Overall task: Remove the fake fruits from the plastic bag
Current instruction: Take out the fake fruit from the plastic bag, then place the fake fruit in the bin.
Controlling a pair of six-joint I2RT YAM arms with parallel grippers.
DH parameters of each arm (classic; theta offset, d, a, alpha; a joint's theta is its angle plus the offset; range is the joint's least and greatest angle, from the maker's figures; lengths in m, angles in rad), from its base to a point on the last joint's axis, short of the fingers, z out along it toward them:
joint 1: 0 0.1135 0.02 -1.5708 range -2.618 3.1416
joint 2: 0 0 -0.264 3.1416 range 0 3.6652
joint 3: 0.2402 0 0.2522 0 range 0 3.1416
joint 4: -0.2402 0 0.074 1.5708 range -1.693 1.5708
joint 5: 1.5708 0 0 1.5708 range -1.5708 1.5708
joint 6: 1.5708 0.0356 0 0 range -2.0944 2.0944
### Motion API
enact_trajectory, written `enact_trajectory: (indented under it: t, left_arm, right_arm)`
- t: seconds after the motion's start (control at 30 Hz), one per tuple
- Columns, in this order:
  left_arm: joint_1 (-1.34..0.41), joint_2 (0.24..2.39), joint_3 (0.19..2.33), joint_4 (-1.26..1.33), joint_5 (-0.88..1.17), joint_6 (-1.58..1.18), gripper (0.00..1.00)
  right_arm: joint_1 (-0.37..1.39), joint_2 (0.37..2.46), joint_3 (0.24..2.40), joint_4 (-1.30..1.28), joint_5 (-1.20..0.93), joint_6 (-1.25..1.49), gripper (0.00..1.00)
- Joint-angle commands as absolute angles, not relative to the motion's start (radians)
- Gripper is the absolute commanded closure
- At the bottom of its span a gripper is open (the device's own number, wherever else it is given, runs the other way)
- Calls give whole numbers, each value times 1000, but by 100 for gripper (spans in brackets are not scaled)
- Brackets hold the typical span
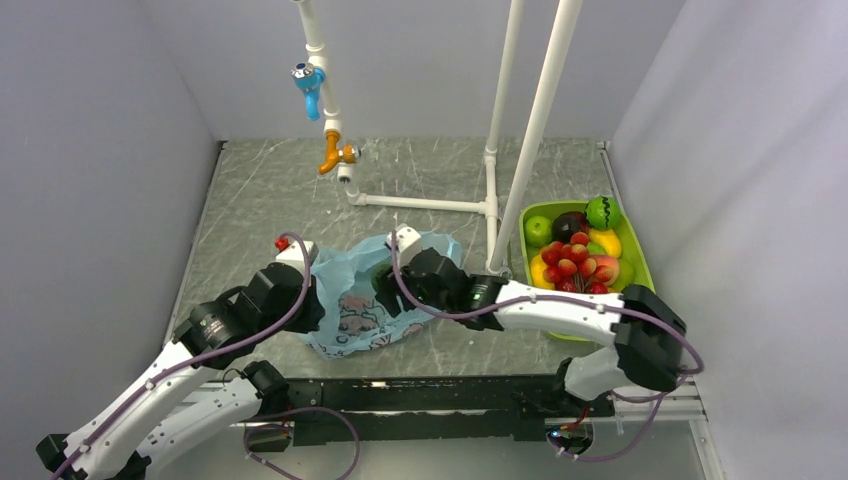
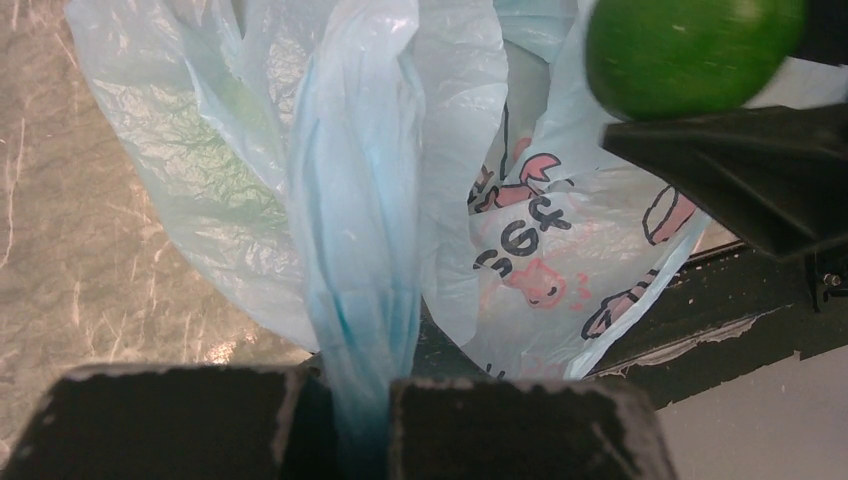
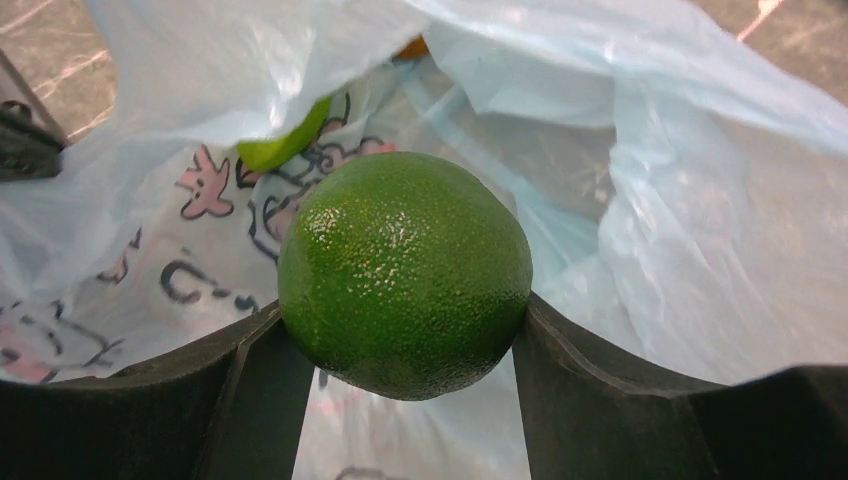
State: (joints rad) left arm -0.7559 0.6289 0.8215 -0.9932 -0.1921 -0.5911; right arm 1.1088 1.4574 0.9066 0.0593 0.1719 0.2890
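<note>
The light-blue plastic bag [image 1: 365, 300] with a pink-and-dark print lies at the table's near middle. My left gripper [image 2: 350, 420] is shut on a bunched fold of the plastic bag [image 2: 360, 200] at its left side. My right gripper [image 3: 405, 345] is shut on a green lime [image 3: 405, 272] and holds it at the bag's mouth, just above the plastic. The lime also shows in the left wrist view [image 2: 690, 50]. Another green fruit [image 3: 285, 145] and an orange bit show inside the bag.
A green tray [image 1: 640, 262] at the right holds several fake fruits: grapes, apples, a lemon, a small watermelon. White pipes [image 1: 535, 130] with a blue tap and an orange tap stand behind the bag. Grey walls close in both sides.
</note>
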Motion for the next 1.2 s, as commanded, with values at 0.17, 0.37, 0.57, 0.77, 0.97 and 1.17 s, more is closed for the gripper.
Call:
enact_trajectory:
  t: [0.17, 0.37, 0.57, 0.77, 0.97, 1.17]
  left_arm:
    - [-755, 629, 834, -997, -230, -612, 100]
    - [-755, 622, 838, -1001, -239, -616, 100]
    - [-755, 614, 837, -1002, -245, -619, 100]
    - [-754, 618, 837, -1002, -244, -620, 100]
    - [-755, 618, 836, -1000, -239, -614, 100]
    - [-754, 610, 836, -999, -236, -614, 100]
  right_arm:
    - [1111, 991, 790, -322, 416, 498, 100]
    - [1105, 735, 755, -709, 761, 758, 100]
    - [1088, 676, 789, -1038, 954, 1056, 100]
    - [801, 752, 868, -951, 975, 888, 100]
    - [268, 838, 909, -676, 691, 593, 100]
    - [-135, 918, 896, -669, 449, 667, 100]
